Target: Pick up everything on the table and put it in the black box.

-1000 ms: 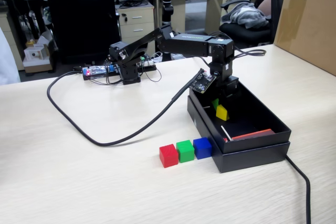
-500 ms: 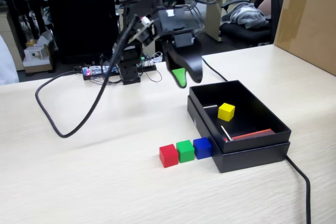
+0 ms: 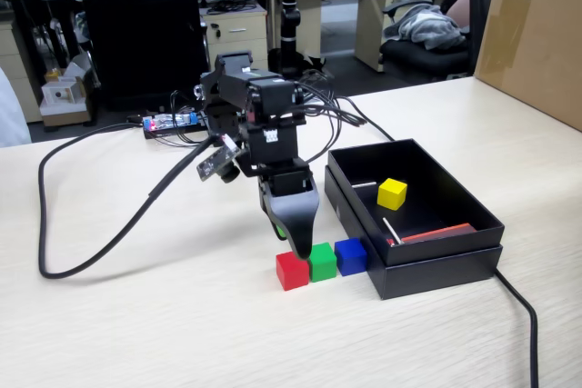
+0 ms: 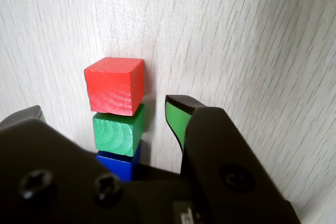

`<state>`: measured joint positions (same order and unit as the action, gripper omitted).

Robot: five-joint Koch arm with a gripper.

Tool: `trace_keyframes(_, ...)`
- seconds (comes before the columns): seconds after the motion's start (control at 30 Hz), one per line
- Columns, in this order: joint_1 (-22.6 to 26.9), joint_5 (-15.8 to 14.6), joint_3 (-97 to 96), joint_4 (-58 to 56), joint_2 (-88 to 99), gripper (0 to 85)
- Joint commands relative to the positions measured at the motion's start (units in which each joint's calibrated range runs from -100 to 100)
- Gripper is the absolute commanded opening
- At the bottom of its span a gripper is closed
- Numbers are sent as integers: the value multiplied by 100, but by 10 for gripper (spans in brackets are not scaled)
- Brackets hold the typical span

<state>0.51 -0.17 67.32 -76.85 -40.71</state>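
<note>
My gripper [image 3: 296,244]: jaws spread wide, holding nothing, tips low over the table [image 3: 136,315].
Red cube [image 4: 114,86]: just beyond my jaws, end of the row.
Green cube [image 4: 117,133]: between my jaws, touching red.
Blue cube [image 4: 118,162]: nearest my wrist, half hidden.
Row axis: runs lengthwise along my jaws, blue end toward the black box [image 3: 455,256].
Yellow cube [image 3: 392,193]: inside the box, well apart from me.
</note>
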Motion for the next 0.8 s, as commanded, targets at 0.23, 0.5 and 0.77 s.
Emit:
trace_keyframes(0.23,-10,59,621,173,-341,460)
trace_keyframes(0.5,-54,54,612,173,-651,388)
trace_keyframes(0.77,-117,-44,512,35,-696,144)
